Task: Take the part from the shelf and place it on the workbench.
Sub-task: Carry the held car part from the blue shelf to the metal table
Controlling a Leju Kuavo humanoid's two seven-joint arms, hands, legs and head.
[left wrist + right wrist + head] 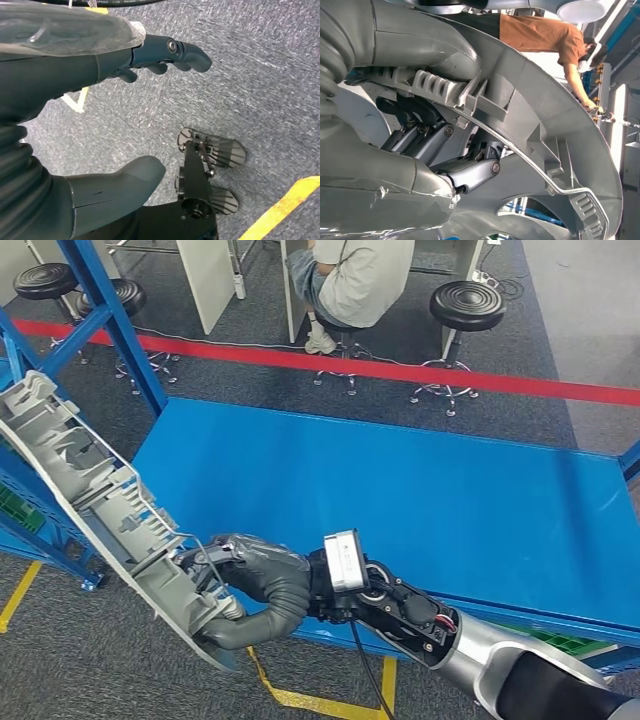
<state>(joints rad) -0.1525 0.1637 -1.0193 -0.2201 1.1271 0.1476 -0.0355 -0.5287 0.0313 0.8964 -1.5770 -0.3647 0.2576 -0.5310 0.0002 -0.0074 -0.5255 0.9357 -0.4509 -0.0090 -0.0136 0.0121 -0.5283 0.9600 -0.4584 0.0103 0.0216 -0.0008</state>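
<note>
A long grey ribbed plastic part [90, 495] slants from the upper left down to the lower middle of the head view, off the left end of the blue workbench [392, 500]. My right hand [260, 585] grips its lower end, thumb beneath and fingers over the ribs. In the right wrist view the same part [554, 130] curves away from my right hand [433, 145], whose fingers are wrapped around its ribbed edge. My left hand [113, 100] hangs over the floor, thumb and fingers apart with nothing between them.
Blue shelf posts [113, 320] rise at the left. A red barrier tape [453, 375] runs behind the bench, with black stools [466, 305] and a seated person [355, 280] beyond. Yellow tape [332, 702] marks the grey floor. Another person [554, 37] stands in the right wrist view.
</note>
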